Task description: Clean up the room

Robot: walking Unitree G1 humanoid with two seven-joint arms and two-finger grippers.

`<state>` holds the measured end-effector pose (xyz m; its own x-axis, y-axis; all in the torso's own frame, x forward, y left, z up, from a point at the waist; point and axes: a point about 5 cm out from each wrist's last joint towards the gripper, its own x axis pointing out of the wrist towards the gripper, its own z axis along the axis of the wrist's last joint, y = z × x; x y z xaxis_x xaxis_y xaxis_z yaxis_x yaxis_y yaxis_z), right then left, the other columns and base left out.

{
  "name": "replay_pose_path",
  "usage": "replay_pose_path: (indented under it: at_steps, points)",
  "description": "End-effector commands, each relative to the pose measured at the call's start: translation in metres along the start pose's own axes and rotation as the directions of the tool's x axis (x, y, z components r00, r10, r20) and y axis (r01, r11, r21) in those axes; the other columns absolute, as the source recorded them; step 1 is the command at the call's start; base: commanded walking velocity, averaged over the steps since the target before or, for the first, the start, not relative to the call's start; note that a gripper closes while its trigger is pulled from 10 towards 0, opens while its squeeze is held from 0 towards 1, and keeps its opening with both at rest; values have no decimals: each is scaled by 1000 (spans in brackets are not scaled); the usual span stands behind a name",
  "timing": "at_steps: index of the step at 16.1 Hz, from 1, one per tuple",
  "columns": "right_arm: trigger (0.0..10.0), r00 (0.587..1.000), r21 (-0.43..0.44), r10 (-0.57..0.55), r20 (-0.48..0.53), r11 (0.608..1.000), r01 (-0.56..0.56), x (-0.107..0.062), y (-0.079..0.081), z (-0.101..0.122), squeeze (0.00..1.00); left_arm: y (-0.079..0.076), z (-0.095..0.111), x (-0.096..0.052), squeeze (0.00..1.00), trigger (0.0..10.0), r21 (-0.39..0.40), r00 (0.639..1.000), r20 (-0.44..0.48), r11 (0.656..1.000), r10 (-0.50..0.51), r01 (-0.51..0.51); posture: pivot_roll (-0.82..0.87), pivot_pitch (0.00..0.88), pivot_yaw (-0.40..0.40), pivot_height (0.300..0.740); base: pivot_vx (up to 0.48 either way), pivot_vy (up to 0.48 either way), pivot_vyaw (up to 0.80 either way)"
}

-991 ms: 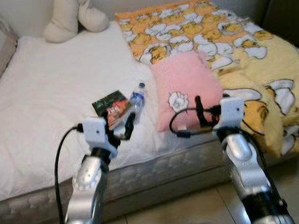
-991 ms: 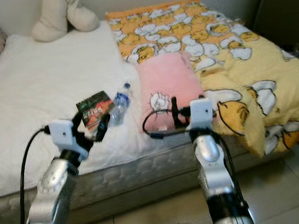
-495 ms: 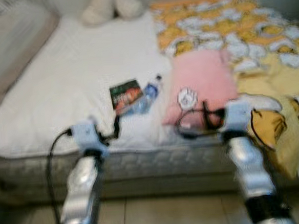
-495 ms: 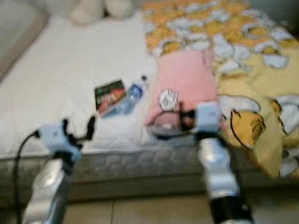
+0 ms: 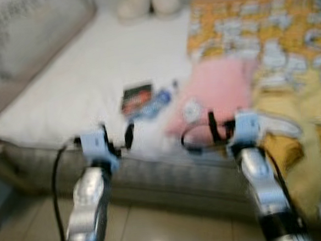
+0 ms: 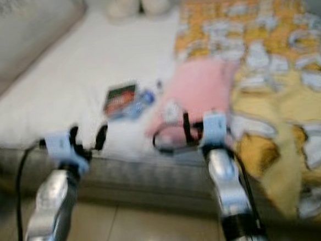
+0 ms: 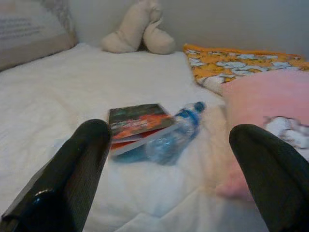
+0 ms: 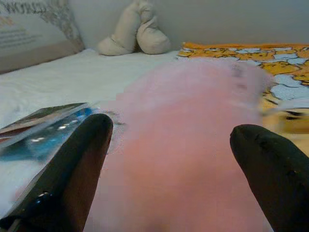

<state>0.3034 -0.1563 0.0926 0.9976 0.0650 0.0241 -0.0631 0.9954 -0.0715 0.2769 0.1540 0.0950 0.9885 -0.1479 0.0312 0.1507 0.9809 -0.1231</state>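
While both arms reach forward over the near edge of the bed [image 5: 54,100], the head views come out blurred. On the white sheet lie a dark book [image 5: 136,98] and, touching its right side, a clear bottle [image 5: 156,103] with a blue label. Just right of the bottle sits a pink pillow [image 5: 216,92], and beyond that a yellow and orange blanket [image 5: 279,40] with a white cartoon print covers the right part of the bed. A cream plush toy [image 5: 148,1] rests at the far end by the wall, and a grey headboard cushion [image 5: 22,36] runs along the left side. The left gripper [image 5: 115,137] hangs at the mattress edge, near the book and bottle but short of them, fingers spread with nothing between them. The right gripper [image 5: 218,124] is just before the near end of the pillow, its state hard to read here. Pale floor tiles [image 5: 157,231] show below the mattress.

From the left wrist, the two black fingers [image 7: 72,169] stand wide apart and empty. Between them lie the book [image 7: 137,121] and the bottle [image 7: 171,137], the bottle resting against the book's edge with its blue cap pointing toward the blanket [image 7: 231,63]. The plush toy [image 7: 137,31] sits by the wall behind.

From the right wrist, the fingers [image 8: 67,174] are also spread wide and grip nothing. The pillow [image 8: 188,145] fills the gap between them, very close; whether they touch it I cannot tell. The book and bottle [image 8: 43,133] lie beside it.
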Motion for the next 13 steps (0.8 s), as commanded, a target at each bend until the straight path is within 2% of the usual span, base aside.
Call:
replay_pose_path:
  at_steps: [1, 2, 7, 9, 13]
  points:
    - [10000, 1000, 7, -13, 21, 1000, 13, 0, -5, 5, 0, -6, 0, 2, 0, 10000, 8, 999, -6, 999, -38, 38, -157, 0, 111, 740, 0, 0, -763]
    - [10000, 1000, 2, -13, 18, 1000, 13, 0, -6, 4, 0, -6, 0, 2, 0, 10000, 23, 999, 0, 998, -52, 52, -158, 0, 113, 740, 0, 0, -763]
    - [10000, 1000, -11, -9, 21, 1000, 9, 0, -6, 4, 0, -6, 1, 5, 0, 10000, 40, 997, -4, 996, -74, 74, -160, 0, 116, 740, 0, 459, -761]
    - [10000, 999, -13, 2, 33, 1000, -2, -1, -6, 5, 0, -6, 0, 5, 0, 10000, 47, 997, -8, 996, -78, 79, -161, 0, 116, 740, 0, 0, -763]
    - [10000, 1000, -20, 13, 23, 1000, -13, 2, -5, 5, 0, -8, 2, 6, 0, 10000, 49, 998, 5, 997, -62, 62, -161, 0, 115, 740, 0, 0, 0]
